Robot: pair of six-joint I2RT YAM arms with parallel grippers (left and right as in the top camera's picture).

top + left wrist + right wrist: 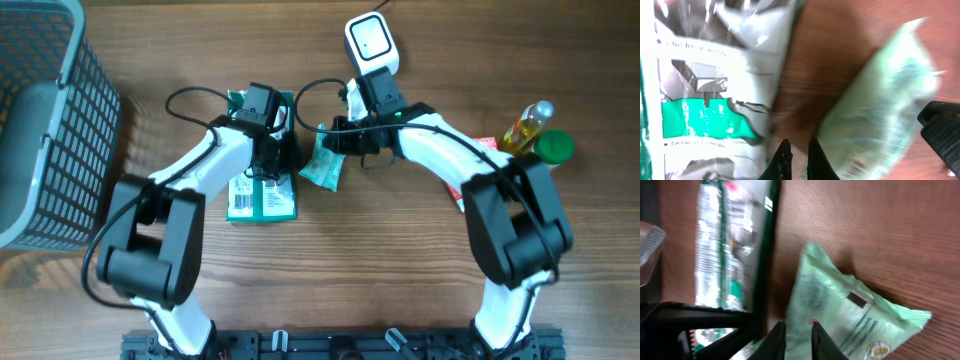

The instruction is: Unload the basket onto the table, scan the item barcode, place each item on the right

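The step in hand looks like taking hold of the item, before any scanning. Both arms reach to the far middle of the table [400,270], where the small pale green pouch [322,168] lies on the wood, just right of a larger green-and-white packet [265,195]. The right claw [795,330] is down at the pouch's right edge with its fingers narrowly apart; whether they pinch the film I cannot tell. The left claw [799,152] is closed on nothing, low over the strip of wood between packet and pouch. The white-headed scanner [370,42] sits farther back, beyond the right wrist. The next move, I judge, calls for a firm hold on the thin, probably slippery pouch, then a lift and a turn so its printed code faces the scanner. The surface is brown wood grain. A grey mesh basket [90,110] stands at the far left, and a bottle [527,125] of yellow liquid stands beside a green-capped container [553,147] at the right.
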